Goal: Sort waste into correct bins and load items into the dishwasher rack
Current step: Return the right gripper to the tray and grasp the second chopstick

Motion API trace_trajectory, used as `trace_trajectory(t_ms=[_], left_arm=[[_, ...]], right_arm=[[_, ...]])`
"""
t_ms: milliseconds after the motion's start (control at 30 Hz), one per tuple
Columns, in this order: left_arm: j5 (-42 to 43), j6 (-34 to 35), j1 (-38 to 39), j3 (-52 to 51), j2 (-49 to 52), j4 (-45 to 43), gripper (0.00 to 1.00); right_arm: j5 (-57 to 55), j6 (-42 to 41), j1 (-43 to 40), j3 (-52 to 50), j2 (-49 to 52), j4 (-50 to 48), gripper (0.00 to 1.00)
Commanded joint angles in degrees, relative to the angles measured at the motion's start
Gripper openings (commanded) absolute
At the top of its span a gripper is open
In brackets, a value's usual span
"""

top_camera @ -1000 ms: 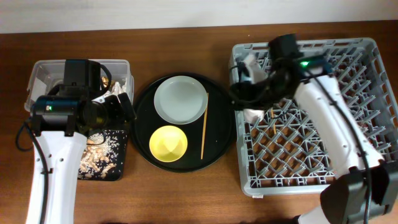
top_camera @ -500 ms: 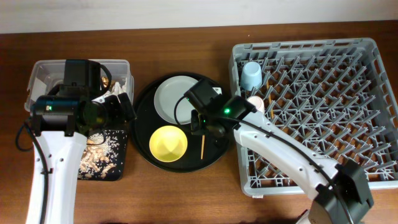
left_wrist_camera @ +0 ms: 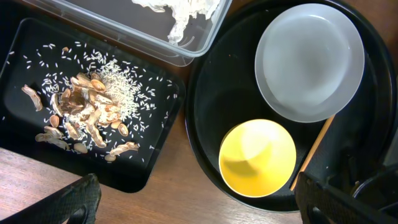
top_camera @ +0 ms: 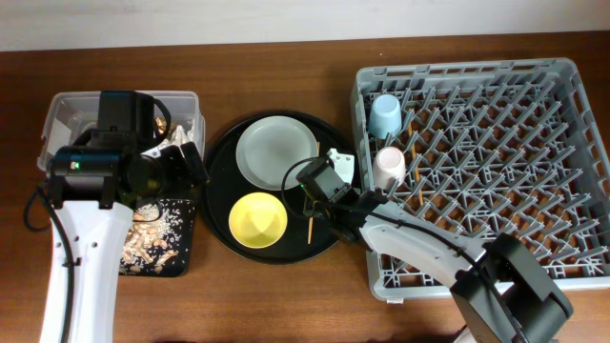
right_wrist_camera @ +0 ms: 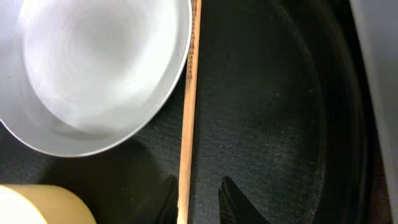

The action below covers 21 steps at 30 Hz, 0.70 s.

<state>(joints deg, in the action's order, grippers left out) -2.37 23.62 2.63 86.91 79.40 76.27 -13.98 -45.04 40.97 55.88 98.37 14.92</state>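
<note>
tub point(top_camera: 57, 110), scrap tray point(top_camera: 157, 252) left | plate point(top_camera: 276, 152), bowl point(top_camera: 258, 219), chopstick point(top_camera: 311, 227) on round tray point(top_camera: 221, 181) | rack point(top_camera: 467, 67) right

right gripper point(right_wrist_camera: 198, 202) jaws slightly apart, left gripper point(left_wrist_camera: 205, 205) wide

Overhead: fixed, straight down, far. Whole table point(top_camera: 286, 314) is covered, from clear tub point(top_camera: 57, 110) at the left to dishwasher rack point(top_camera: 467, 67) at the right.
Left wrist: aimed down from mid height. Black rectangular tray point(left_wrist_camera: 152, 134), round black tray point(left_wrist_camera: 205, 93), grey plate point(left_wrist_camera: 309, 59) and yellow bowl point(left_wrist_camera: 257, 158) are framed.
Right wrist: aimed down, very close. Part of grey plate, part of yellow bowl, chopstick point(right_wrist_camera: 186, 112) and round black tray floor are seen.
Those four are shared by all views.
</note>
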Motion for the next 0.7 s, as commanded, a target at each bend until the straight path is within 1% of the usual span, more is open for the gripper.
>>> trace_trajectory(t_ms=[0, 200, 267, 333, 400, 633, 667], left_arm=[[-0.02, -0.07, -0.31, 0.46, -0.02, -0.11, 0.99], [-0.02, -0.07, -0.28, 0.46, -0.02, -0.11, 0.99], [-0.02, -0.09, -0.28, 0.46, -0.02, -0.11, 0.99], [-0.02, -0.09, -0.28, 0.46, -0.02, -0.11, 0.99], [-0.02, -0.09, -0.28, 0.46, -0.02, -0.11, 0.99], [-0.02, -0.09, -0.28, 0.46, -0.02, -0.11, 0.99], [-0.02, -0.09, -0.31, 0.46, -0.02, -0.11, 0.99]], right_arm=[[-1.2, 1.75, -0.11, -0.26, 2.27, -0.81, 0.24], [-1.09, 4.31, -0.11, -0.26, 5.49, -5.77, 0.25], [-1.07, 4.31, -0.11, -0.26, 6.64, -7.19, 0.28], [-1.07, 4.31, -0.11, -0.26, 8.09, -8.5, 0.29], [-1.11, 4.33, -0.11, -0.26, 9.07, -9.94, 0.29], [-1.77, 4.33, -0.11, -0.26, 11.91, -10.03, 0.28], [-1.77, 4.33, -0.11, -0.15, 11.89, -10.01, 0.25]])
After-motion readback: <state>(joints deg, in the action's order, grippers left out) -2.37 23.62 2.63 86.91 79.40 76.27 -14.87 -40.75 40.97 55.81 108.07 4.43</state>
